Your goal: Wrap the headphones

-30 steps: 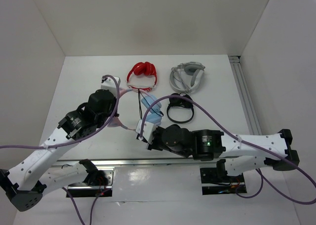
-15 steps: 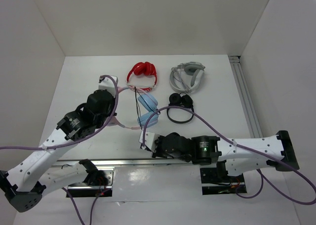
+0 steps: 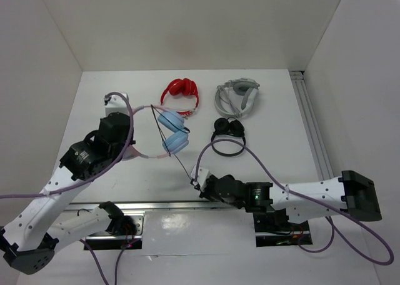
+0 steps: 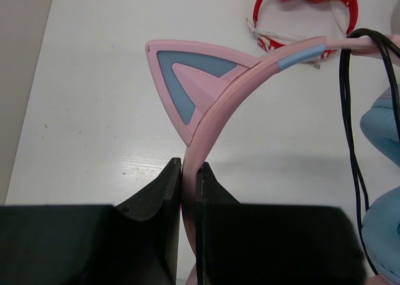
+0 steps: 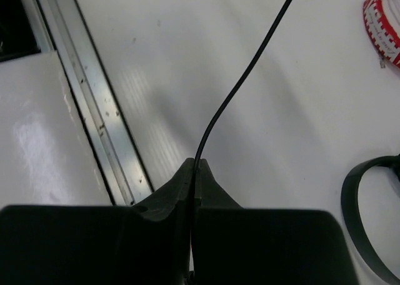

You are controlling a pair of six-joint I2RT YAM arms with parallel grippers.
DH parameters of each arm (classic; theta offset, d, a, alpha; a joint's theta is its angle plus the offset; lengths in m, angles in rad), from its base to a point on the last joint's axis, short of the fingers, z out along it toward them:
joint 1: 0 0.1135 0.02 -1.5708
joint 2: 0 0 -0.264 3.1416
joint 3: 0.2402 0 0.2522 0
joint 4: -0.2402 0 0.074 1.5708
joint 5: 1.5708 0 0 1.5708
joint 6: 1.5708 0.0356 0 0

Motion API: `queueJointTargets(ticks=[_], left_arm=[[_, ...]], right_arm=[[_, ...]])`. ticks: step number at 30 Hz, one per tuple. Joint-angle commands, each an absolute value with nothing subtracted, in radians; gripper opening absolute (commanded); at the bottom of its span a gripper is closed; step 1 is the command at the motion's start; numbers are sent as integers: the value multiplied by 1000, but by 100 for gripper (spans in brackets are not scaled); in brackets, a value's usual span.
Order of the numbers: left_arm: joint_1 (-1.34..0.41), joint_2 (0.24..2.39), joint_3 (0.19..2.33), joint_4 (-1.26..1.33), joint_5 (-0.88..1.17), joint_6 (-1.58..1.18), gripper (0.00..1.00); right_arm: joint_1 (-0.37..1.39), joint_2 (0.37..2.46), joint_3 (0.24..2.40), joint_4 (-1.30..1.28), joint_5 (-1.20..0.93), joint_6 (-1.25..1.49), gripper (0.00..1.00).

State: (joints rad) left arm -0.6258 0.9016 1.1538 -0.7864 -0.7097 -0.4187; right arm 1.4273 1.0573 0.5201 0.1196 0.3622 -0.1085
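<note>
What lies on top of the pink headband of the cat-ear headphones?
The thin dark cable crosses over the headband near the blue earcups. Lower down, the left fingers clamp the band and cover it, so that part cannot be seen.

Left of centre over the bench point(image 3: 275, 166), the headphones point(image 3: 177, 141) have their headband between the jaws of the left gripper point(image 4: 189, 167), with the earcups to that gripper's right. Their cable point(image 3: 178, 160) runs from the headband's far end toward the near right, into the right gripper point(image 3: 195, 184), which sits in front of the earcups beside the near-edge rail point(image 3: 156, 205). Behind the earcups lies a second pair point(image 3: 181, 92); to its right, a third pair point(image 3: 236, 97); in front of that, a fourth pair point(image 3: 227, 138). A side rail point(image 3: 310, 122) runs along the bench's right edge.
</note>
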Motion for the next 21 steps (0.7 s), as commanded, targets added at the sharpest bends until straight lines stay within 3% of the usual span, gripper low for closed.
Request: queueJointTargets(ticks=[1, 9, 15, 21], left_arm=[[-611, 881, 1278, -692, -792, -511, 0], [-611, 899, 1474, -758, -744, -499, 0], [-611, 899, 1519, -781, -723, -499, 0], [-611, 899, 1549, -802, -699, -499, 0]], right_arm=[[1382, 1086, 489, 378, 287, -55, 2], [1261, 1264, 489, 550, 77, -12, 3], [1206, 1379, 445, 799, 35, 32, 4], [1177, 1528, 465, 910, -70, 63, 20]])
